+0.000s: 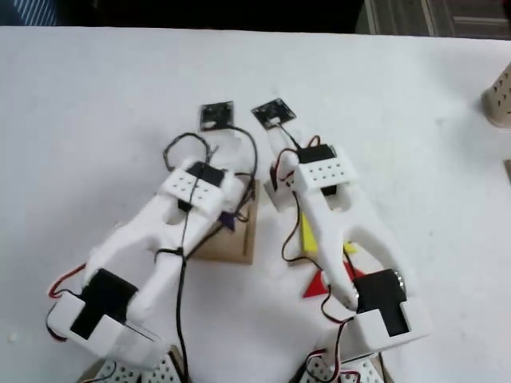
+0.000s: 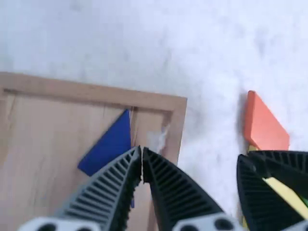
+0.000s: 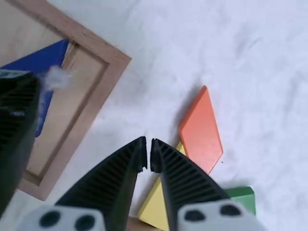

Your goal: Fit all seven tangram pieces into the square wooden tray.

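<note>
Both tools are clenched on nothing. The left tool (image 2: pixel 142 166) hangs over the tray (image 3: pixel 102 91), above the blue piece (image 2: pixel 108 147) lying inside it. The orange piece (image 3: pixel 202 130) and yellow piece (image 3: pixel 156 202) lie on the surface just outside the tray's rim, beneath the right tool (image 3: pixel 148 154), which is the nearer one.

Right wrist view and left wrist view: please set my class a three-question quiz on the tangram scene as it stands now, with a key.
1. True or false: the blue piece lies inside the wooden tray.
2. What shape is the orange piece lying outside the tray? A. circle B. parallelogram C. square
3. Fill the gap: the right gripper is ____ (open or shut).

Key: 1 true; 2 B; 3 shut.
</note>
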`<state>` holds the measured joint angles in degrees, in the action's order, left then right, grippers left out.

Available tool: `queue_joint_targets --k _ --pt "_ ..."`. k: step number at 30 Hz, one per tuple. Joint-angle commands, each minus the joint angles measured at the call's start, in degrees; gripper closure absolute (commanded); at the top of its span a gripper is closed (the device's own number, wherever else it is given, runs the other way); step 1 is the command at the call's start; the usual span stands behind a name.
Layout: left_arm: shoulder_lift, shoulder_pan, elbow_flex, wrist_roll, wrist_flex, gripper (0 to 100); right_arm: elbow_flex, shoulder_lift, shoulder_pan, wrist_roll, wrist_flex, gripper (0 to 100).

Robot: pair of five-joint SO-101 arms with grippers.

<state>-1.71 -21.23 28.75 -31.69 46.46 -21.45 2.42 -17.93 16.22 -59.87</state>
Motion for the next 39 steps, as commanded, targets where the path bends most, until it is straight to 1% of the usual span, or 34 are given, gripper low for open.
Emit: queue_joint_targets --k 1,3,5,8,11,15,19,21,26,30,32,35,36,39 --pt "-0.48 -1.71 -1.05 -0.88 -6.86 98 0.35 -3.3 0.66 0.7 0.84 98.1" --pt "-3.47 -1.71 -1.05 -0.88 -7.91 98 0.35 -3.3 0.4 0.7 0.84 98.1" --pt "-7.69 -1.71 -3.25 -0.97 -7.21 98 0.35 -3.21 0.4 0.7 0.84 98.1" --pt "-13.14 -1.1 -8.79 -0.79 -0.88 98 0.35 -3.21 0.57 0.7 0.84 98.1" --pt "-15.78 0.13 -12.75 -0.44 6.68 98 0.35 -3.21 0.66 0.7 0.84 98.1" --pt "-15.96 2.33 -13.19 -0.44 13.27 98 0.35 -3.21 0.66 0.7 0.84 98.1" --pt "-15.96 6.9 -13.19 -0.35 18.46 98 0.35 -3.21 0.66 0.7 0.84 98.1" --pt "-15.96 8.4 -13.19 -0.09 19.43 98 0.35 -3.21 0.66 0.7 0.84 98.1" --pt "-15.87 9.89 -13.71 8.7 21.71 98 0.35 -3.21 0.66 0.7 0.84 98.1" --pt "-15.87 13.05 -13.71 9.85 21.89 98 0.35 -3.21 0.66 0.7 0.84 98.1" --pt "-15.34 12.79 -13.89 10.9 24.0 98 0.35 -3.21 0.66 0.7 0.84 98.1" --pt "-11.03 10.51 -12.31 17.85 25.41 98 0.35 -3.21 0.66 0.7 0.92 98.1" --pt "-9.19 10.15 -10.64 19.34 24.97 98 0.35 -3.3 0.66 0.7 0.92 98.1" --pt "-3.03 10.77 -4.92 19.6 21.45 98 0.35 -3.3 0.75 0.7 0.92 98.1"
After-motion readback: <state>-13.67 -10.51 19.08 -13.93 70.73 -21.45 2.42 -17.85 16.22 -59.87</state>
